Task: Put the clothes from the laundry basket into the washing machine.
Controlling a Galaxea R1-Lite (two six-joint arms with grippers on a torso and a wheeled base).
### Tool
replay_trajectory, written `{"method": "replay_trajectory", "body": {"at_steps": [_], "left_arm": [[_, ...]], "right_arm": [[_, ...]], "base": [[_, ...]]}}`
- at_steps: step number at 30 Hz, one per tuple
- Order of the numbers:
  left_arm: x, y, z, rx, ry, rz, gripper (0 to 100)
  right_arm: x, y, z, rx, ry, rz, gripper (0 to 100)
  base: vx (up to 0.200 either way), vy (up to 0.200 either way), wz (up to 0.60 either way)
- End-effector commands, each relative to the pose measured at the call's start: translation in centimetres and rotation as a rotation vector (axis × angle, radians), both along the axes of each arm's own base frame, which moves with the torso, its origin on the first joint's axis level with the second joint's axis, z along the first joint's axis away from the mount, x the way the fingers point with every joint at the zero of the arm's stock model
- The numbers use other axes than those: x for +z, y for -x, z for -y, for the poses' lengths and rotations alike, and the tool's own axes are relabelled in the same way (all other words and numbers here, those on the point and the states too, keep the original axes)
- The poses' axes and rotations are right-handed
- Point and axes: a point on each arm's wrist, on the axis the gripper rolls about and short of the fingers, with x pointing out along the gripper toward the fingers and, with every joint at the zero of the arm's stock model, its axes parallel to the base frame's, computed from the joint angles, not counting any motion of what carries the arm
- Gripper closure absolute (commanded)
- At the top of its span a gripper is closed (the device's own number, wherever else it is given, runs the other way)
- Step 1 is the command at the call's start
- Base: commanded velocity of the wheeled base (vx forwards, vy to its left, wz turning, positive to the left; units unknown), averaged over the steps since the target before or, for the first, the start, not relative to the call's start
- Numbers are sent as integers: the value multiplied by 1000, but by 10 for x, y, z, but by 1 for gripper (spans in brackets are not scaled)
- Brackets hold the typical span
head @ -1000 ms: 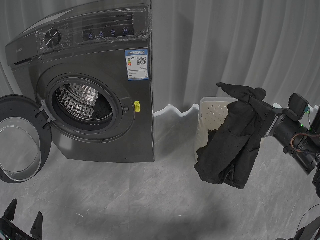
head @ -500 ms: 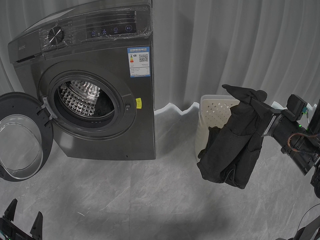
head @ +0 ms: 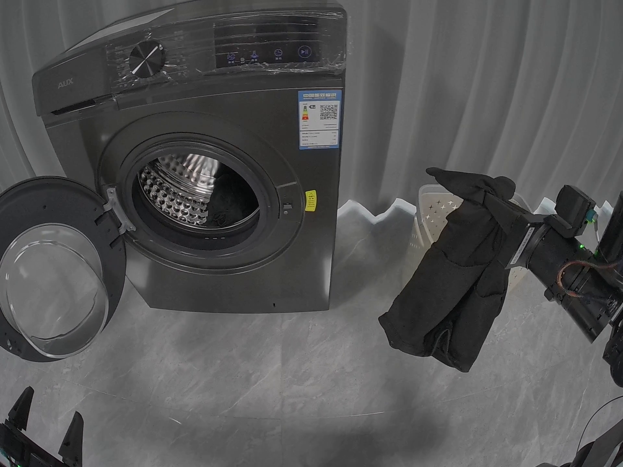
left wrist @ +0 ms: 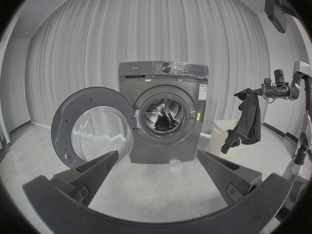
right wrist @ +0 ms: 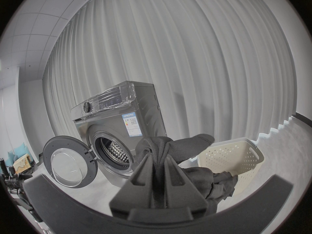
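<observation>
The right gripper is clenched on the top of a black garment. The garment hangs free at 3 o'clock in the head view, just in front of the laundry basket. The carry should run toward 9 o'clock, high enough for the dangling hem to clear the lower lip of the washing machine drum opening. The open door at 8 o'clock bounds the far side, with bare floor between. The left gripper sits spread at 7 o'clock.
</observation>
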Motion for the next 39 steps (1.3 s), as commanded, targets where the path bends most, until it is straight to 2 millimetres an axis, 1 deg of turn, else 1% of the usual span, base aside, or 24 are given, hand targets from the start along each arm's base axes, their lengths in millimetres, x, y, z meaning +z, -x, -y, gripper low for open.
{"method": "replay_trajectory", "body": {"at_steps": [1, 5, 10, 19, 25, 34, 39], "left_arm": [[-5, 0, 0, 0, 1, -1, 0], [-5, 0, 0, 0, 1, -1, 0], [-5, 0, 0, 0, -1, -1, 0], [-5, 0, 0, 0, 1, -1, 0], [-5, 0, 0, 0, 1, -1, 0], [-5, 0, 0, 0, 1, -1, 0], [-5, 0, 0, 0, 2, -1, 0]], "right_arm": [[0, 0, -1, 4, 1, -1, 100], [-1, 3, -4, 24, -1, -3, 100], [-1, 3, -4, 24, -1, -5, 100], [-2, 3, -5, 26, 1, -7, 100], [-2, 3, -4, 26, 2, -8, 100], [-5, 2, -5, 26, 8, -19, 100], [-6, 2, -5, 28, 10, -21, 100]], "base": [[0, 200, 0], [0, 200, 0], [0, 200, 0], [0, 0, 0], [-200, 0, 0], [0, 0, 0], [0, 200, 0]]}}
